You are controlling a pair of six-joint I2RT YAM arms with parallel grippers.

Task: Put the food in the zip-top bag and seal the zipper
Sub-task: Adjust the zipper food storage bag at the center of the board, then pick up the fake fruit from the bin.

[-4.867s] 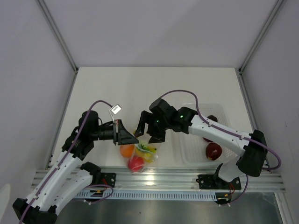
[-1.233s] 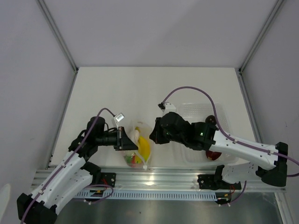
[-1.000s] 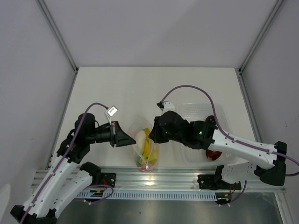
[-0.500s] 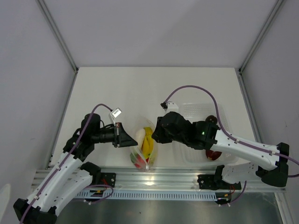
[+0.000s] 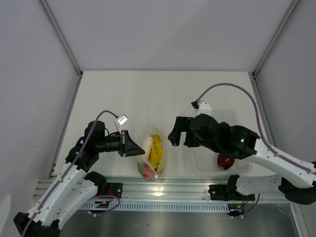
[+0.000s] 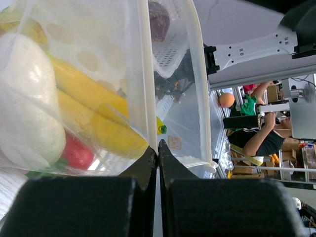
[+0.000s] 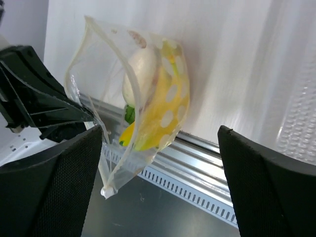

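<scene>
**Top and wrist views.** We see the left gripper (image 5: pixel 139 150) pinched fully shut on the zip-top bag (image 5: pixel 154 157). Its two fingers (image 6: pixel 143 168) meet on one lip of the zipper (image 6: pixel 143 74), between the corners of the bag. The zipper's other lip bows away from the fingertips, so the mouth stands open (unsealed along the length we can see).

The bag spreads out directly ahead of the left fingertips. Through its clear wall we identify the banana bunch (image 5: pixel 156 151) in the middle. The white oblong piece (image 5: pixel 147 143) lies beside it, on the side nearer this gripper, and a red round fruit (image 5: pixel 146 170) sits at the bag's lower end.

The right gripper (image 5: pixel 180 140) stands wide open and holds nothing. The bag lies ahead of its spread fingers, apart from both. A clear tray (image 5: pixel 232 116) sits behind that gripper, under its arm, with a second red fruit (image 5: pixel 225 161) in it. We cannot tell whether the bag's lower end rests on the table (image 5: pixel 148 94).
</scene>
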